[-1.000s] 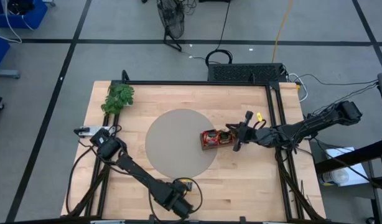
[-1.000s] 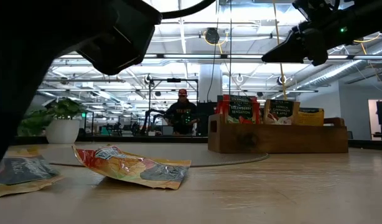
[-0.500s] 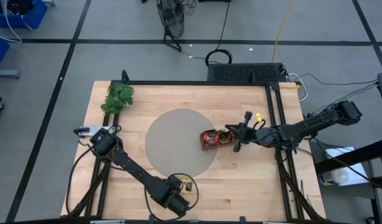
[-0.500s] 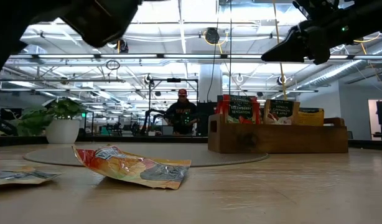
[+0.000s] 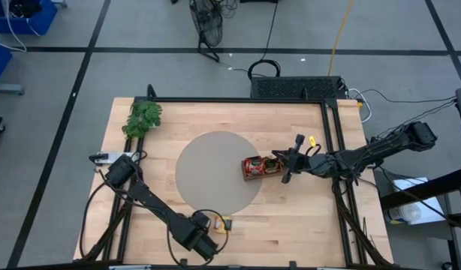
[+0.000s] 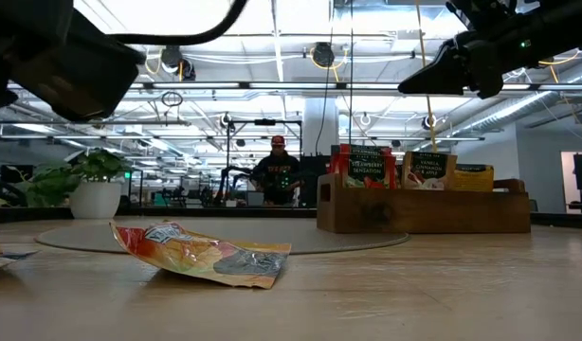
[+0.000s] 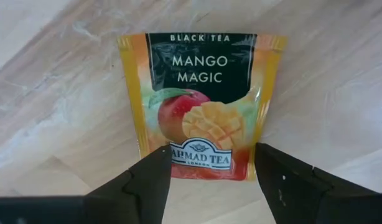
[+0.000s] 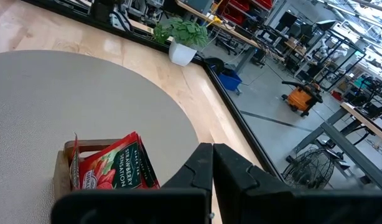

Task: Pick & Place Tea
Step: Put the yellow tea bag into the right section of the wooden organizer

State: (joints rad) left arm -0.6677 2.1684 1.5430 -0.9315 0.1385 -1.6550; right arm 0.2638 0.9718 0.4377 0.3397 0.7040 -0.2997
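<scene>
The left gripper (image 7: 209, 171) hovers over the near edge of the wooden desk (image 5: 290, 217), left of centre, its fingers (image 7: 150, 180) spread wide and holding nothing. Between them, flat on the desk, lies an orange-yellow tea sachet (image 7: 202, 102) printed "Black Tea – Mango Magic" on a dark patch above a picture of a mango. In the high view this sachet (image 5: 225, 223) is hidden under the left gripper (image 5: 203, 240), near the desk's front edge and off the grey round mat (image 5: 208, 161). In the low view it is the sachet at the left edge.

The right gripper (image 5: 285, 166) waits over the right edge of the round mat, its fingers (image 8: 206, 165) pressed together and empty, just right of the wooden tray (image 5: 254, 169). The tray (image 6: 424, 210) stands on the mat with sachets upright in its compartments — a red strawberry sachet (image 6: 364, 168) at the left, a grey-white one (image 6: 427, 169) in the middle and an orange-yellow one (image 6: 473, 176) at the right. The right wrist view shows the red sachet (image 8: 113, 163) standing in the tray's end compartment.

A green leafy sprig (image 5: 143, 118) in a white pot sits at the desk's far left corner. In the room beyond the desk, a person (image 6: 277, 170) is visible in the low view.
</scene>
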